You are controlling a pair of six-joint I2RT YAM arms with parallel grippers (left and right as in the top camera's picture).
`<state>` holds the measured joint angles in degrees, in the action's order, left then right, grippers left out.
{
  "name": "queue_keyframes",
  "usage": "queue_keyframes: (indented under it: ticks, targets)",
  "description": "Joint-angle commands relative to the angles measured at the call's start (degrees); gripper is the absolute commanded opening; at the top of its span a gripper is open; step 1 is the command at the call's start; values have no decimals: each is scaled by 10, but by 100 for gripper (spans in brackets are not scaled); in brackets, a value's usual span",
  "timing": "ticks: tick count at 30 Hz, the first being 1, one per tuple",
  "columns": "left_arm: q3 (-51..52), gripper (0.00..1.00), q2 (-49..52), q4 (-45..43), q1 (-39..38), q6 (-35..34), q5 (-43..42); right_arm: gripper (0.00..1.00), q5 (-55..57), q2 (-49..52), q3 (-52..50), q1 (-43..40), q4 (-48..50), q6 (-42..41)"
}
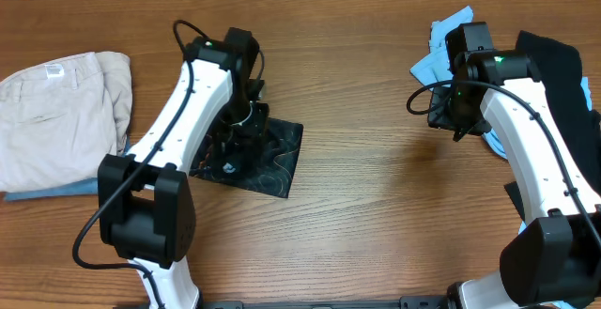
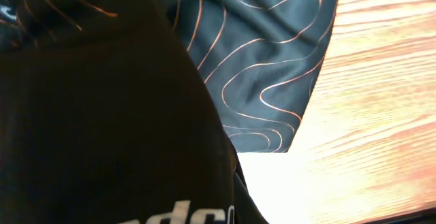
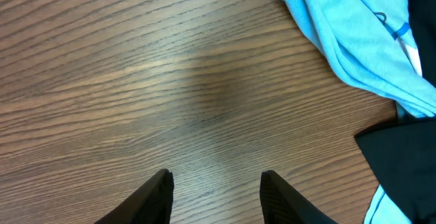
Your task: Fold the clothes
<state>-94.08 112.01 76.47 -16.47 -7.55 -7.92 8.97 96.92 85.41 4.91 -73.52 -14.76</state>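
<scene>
Left hand (image 1: 246, 112) is raised over the jersey (image 1: 272, 154), which lies as a compact dark bundle on the counter (image 1: 376, 206), left of centre. Cloth fills the left wrist view, but the fingers are clamped. Right hand (image 3: 216, 197) hovers with fingers apart and empty over bare wood, well apart from the jersey and near the light blue shirt (image 3: 340, 26).

Hazards:
- If cloth is caught on the left hand, a lift is likely to drag the layers and undo the fold.
- Thin fabric may slide on the smooth counter, since nothing pins the far edge.

Markings: white lettering (image 2: 180, 214) reads roughly "dc"; the rest is cut off. Other logos are too small to read.
</scene>
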Motion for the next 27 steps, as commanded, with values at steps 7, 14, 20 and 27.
queue_keyframes:
  ticks: [7,14,20,27]
  targets:
    - [1,15,3,-14,-40,-33,-33,45,-5,-8,11,-1,1,2]
    - [1,6,3,-44,-73,3,-105,45,-12,-8,11,-1,1,2]
    - [-17,8,2,-6,-44,3,-11,46,-19,-8,11,-1,1,2]
    - [-40,10,-9,11,44,-16,54,46,-224,-7,8,7,14,123]
